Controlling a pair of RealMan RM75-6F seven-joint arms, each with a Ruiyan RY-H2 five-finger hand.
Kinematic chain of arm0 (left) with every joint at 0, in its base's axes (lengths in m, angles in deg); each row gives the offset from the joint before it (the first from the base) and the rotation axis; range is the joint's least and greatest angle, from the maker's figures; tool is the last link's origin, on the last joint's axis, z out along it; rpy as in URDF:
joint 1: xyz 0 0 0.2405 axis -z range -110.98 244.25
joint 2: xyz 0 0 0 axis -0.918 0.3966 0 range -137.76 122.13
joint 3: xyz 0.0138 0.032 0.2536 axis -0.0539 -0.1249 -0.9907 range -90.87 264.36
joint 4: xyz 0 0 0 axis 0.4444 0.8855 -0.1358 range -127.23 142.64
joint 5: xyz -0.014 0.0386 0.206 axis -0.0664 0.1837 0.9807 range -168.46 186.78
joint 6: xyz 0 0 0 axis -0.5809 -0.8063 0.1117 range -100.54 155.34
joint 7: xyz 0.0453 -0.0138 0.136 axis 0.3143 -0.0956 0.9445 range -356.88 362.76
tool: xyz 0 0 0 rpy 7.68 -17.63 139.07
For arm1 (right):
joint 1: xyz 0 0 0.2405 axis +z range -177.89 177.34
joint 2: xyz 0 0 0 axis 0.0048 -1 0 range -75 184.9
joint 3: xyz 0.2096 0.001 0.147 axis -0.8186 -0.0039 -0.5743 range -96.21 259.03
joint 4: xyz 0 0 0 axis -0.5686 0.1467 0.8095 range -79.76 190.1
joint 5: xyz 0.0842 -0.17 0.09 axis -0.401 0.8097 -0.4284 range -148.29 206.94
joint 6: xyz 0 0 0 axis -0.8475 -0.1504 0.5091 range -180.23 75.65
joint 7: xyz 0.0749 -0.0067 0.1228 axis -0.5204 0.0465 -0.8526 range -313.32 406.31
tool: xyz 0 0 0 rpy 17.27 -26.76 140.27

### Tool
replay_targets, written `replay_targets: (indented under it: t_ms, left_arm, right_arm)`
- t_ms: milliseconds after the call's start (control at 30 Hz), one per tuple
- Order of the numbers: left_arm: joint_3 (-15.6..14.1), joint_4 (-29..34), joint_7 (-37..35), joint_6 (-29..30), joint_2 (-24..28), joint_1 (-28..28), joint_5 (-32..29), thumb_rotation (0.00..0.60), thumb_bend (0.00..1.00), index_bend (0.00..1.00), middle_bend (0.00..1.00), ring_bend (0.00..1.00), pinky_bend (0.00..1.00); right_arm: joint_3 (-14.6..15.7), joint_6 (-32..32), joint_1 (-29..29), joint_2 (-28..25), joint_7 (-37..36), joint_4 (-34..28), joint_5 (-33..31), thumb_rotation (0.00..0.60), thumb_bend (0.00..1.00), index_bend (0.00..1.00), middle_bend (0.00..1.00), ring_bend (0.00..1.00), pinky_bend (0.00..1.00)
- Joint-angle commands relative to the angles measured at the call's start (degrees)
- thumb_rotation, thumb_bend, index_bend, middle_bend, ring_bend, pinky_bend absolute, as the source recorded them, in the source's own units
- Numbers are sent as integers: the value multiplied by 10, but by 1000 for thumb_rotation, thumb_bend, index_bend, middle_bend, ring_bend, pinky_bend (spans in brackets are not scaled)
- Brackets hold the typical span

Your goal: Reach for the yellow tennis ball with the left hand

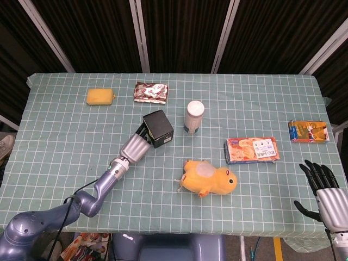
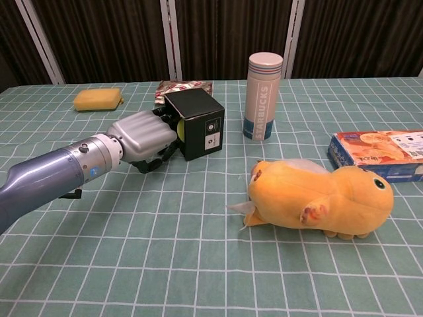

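The yellow tennis ball (image 2: pixel 179 130) shows only as a thin sliver in the chest view, partly inside an open black box, at my left hand's fingers. In the head view my left hand (image 1: pixel 136 145) covers the ball, and its fingertips reach the near side of the black box (image 1: pixel 157 128). The fingers curve over the ball and press it into the box, but I see no grip closed around it. My right hand (image 1: pixel 322 190) hangs off the table's near right corner with its fingers spread and nothing in them.
A white bottle (image 1: pixel 194 116) stands right of the box. An orange plush toy (image 1: pixel 209 178) lies near the front, with a biscuit box (image 1: pixel 253 150) to its right. A yellow sponge (image 1: pixel 100 96) and a snack packet (image 1: pixel 151 92) lie at the back left, and an orange packet (image 1: pixel 309 131) at far right.
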Motion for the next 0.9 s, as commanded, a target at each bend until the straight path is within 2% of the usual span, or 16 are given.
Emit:
replay_targets:
  t_ms: [33, 267, 600, 667, 733, 833, 900]
  left_arm:
    - [-6, -1, -14, 16, -2, -1, 12, 600, 449, 128, 3, 0, 13]
    - [-12, -1, -26, 39, 2, -7, 23, 600, 445, 23, 0, 0, 9]
    - [-22, 24, -25, 50, 23, -21, 26, 600, 430, 17, 0, 0, 9]
    - [-24, 46, -24, 59, 36, -28, 27, 600, 389, 18, 7, 0, 10]
    - [-30, 86, -27, 79, 60, -42, 33, 600, 255, 20, 63, 0, 10]
    - [-52, 177, -37, 150, 126, -84, 62, 600, 136, 19, 139, 0, 9]
    - [-77, 248, -53, 211, 184, -123, 91, 600, 123, 17, 143, 0, 9]
  right_arm:
    - [1, 1, 0, -1, -1, 0, 3, 600, 263, 0, 0, 0, 0]
    - [3, 0, 1, -1, 0, 0, 6, 600, 264, 0, 0, 0, 0]
    - [3, -1, 3, 2, 2, 0, 7, 600, 263, 0, 0, 0, 0]
    - [3, -2, 4, 1, 2, 0, 7, 600, 263, 0, 0, 0, 0]
    - [4, -3, 4, 2, 2, 0, 7, 600, 263, 0, 0, 0, 0]
    - [9, -8, 5, 0, 0, -1, 13, 600, 263, 0, 0, 0, 0]
    - [13, -8, 4, -3, -6, -2, 17, 600, 264, 0, 0, 0, 0]
